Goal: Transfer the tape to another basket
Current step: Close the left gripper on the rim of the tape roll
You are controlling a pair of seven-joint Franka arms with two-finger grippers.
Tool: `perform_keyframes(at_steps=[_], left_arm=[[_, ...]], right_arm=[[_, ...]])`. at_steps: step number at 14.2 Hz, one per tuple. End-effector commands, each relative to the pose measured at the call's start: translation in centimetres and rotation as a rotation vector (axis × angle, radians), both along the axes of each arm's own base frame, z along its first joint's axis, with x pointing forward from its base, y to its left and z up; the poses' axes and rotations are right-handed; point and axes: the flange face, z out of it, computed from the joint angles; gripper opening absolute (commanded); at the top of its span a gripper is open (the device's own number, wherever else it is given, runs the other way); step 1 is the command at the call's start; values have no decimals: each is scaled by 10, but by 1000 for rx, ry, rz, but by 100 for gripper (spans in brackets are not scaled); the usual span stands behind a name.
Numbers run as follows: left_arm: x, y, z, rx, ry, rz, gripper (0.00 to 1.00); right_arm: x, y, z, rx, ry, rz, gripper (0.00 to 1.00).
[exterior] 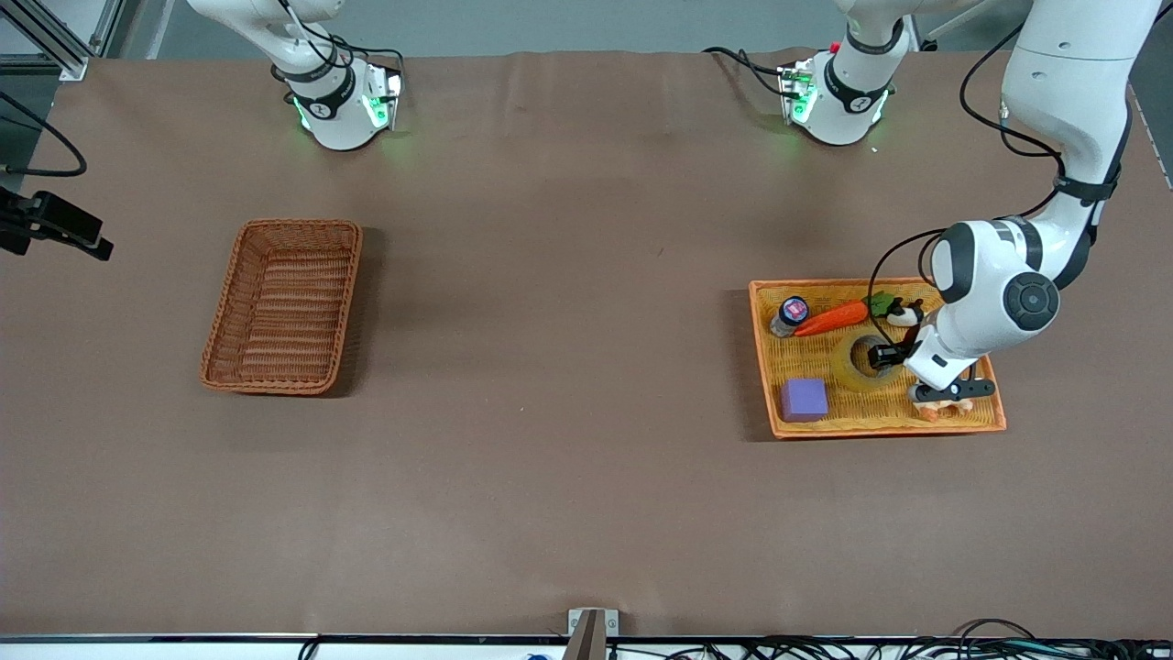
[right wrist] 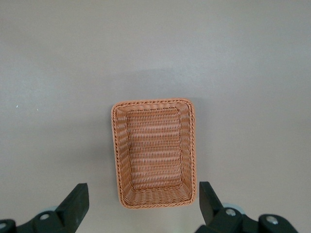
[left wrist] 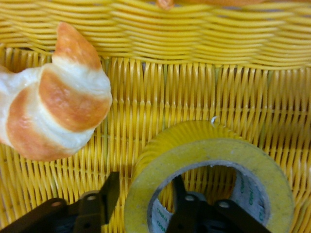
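Observation:
The tape [exterior: 857, 368] lies flat in the orange-yellow woven tray [exterior: 880, 427] at the left arm's end of the table. My left gripper [exterior: 884, 356] is down in the tray and open. In the left wrist view one finger [left wrist: 181, 194] is inside the tape's [left wrist: 209, 155] grey core and the other finger [left wrist: 109, 191] is outside the ring with a small gap, so my left gripper [left wrist: 146, 187] straddles the wall. The reddish-brown basket [exterior: 224, 302] stands empty at the right arm's end. My right gripper [right wrist: 142, 194] hangs open high over the basket [right wrist: 121, 155], waiting.
The tray [left wrist: 194, 87] also holds a croissant [left wrist: 53, 111] beside the tape, a toy carrot [exterior: 829, 319], a small capped bottle [exterior: 790, 313], a purple block [exterior: 804, 400] and a black-and-white item [exterior: 905, 313]. Brown table between tray and basket.

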Motion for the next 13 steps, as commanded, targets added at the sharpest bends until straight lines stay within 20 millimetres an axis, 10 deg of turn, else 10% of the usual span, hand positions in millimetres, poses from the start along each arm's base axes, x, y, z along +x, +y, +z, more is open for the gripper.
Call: perform_keyframes(at_steps=[1,7,10,13], left_arm=[[-1,1,11,13,-22,-10,2],[2,-11,100,29,-42,-28,0],[14,-81,146,1,-124,-132,0],[11,-190,150,-65,-131,-89,1]], right_arm=[[-4,-1,2,24,-3,-7,100],[-4,-2,2,24,-3,-5,100],[-4,-2,2,24,-3,-5,100],[-4,-2,2,24,-3,-5,100]])
